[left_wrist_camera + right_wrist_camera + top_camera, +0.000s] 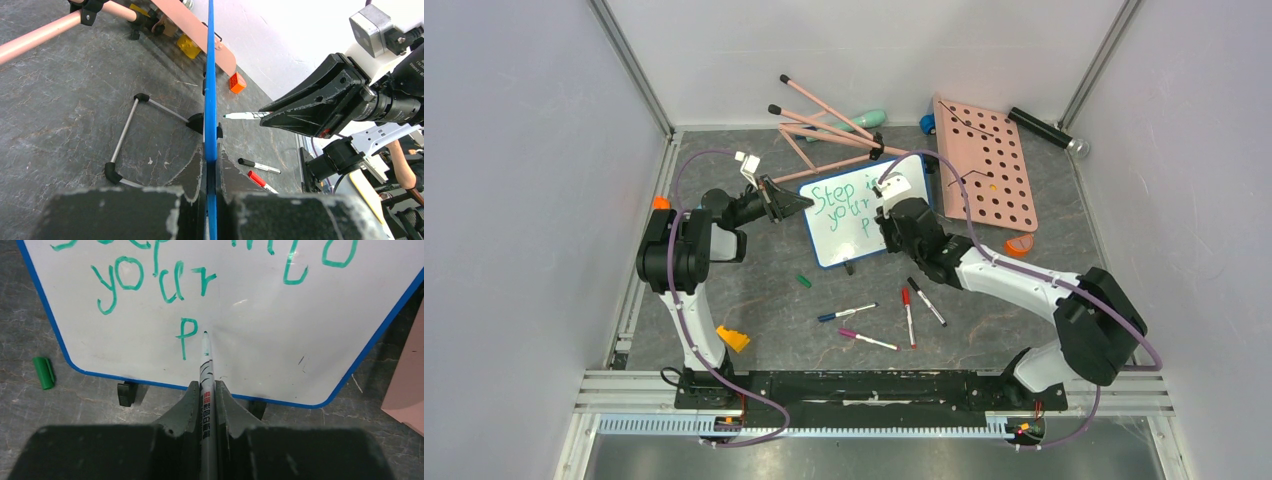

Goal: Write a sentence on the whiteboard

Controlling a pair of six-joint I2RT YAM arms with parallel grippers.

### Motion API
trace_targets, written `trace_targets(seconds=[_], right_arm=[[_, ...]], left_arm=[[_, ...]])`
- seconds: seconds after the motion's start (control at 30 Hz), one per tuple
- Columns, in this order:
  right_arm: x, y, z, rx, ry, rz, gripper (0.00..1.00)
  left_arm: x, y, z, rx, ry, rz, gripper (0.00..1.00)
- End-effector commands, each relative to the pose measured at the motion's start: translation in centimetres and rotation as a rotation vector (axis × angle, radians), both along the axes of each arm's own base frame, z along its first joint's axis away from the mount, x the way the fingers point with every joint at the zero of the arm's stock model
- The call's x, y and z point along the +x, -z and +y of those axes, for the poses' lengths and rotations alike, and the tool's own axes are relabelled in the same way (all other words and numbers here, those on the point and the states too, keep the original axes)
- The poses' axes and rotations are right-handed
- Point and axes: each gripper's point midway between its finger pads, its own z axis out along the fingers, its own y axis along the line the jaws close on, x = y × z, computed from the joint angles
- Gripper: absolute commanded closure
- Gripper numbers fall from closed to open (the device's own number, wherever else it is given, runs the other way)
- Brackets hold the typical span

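Note:
The whiteboard [849, 240], white with a blue frame, stands tilted on black feet at mid-table. My left gripper [211, 165] is shut on its blue left edge [210, 75]. The sentence [150, 280] in green reads "Step into", "your" and a lone "p" [186, 332] on the third line. My right gripper [206, 390] is shut on a green marker [205, 365]. The marker's tip sits at the board's face just right of the "p"; I cannot tell whether it touches. In the top view the right gripper [886, 215] covers part of the writing.
A green cap [803, 281] lies in front of the board. Several loose markers [908, 315] lie nearer the arm bases. A pink board with round holes [986, 165] is at the right, pink rods [824, 125] lie behind, and an orange block [732, 338] lies at the left.

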Motion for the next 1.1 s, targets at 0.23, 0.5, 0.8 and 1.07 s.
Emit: trace_targets(seconds=[0.23, 0.5, 0.8, 1.07], right_arm=[[2.0, -1.2, -0.3, -0.031, 0.053, -0.041, 1.0], [2.3, -1.8, 0.0, -0.021, 0.047, -0.056, 1.0], [2.7, -1.2, 0.8, -0.026, 0.028, -0.042, 1.0], [1.9, 0.0, 1.2, -0.029, -0.015, -0.008, 1.0]], left_arm=[[0.4, -1.2, 0.2, 0.014, 0.002, -0.118, 0.98], [0.4, -1.2, 0.2, 0.014, 0.003, -0.118, 0.98], [0.4, -1.2, 0.2, 0.014, 0.003, -0.119, 0.98], [0.4, -1.2, 0.2, 0.013, 0.002, -0.118, 0.98]])
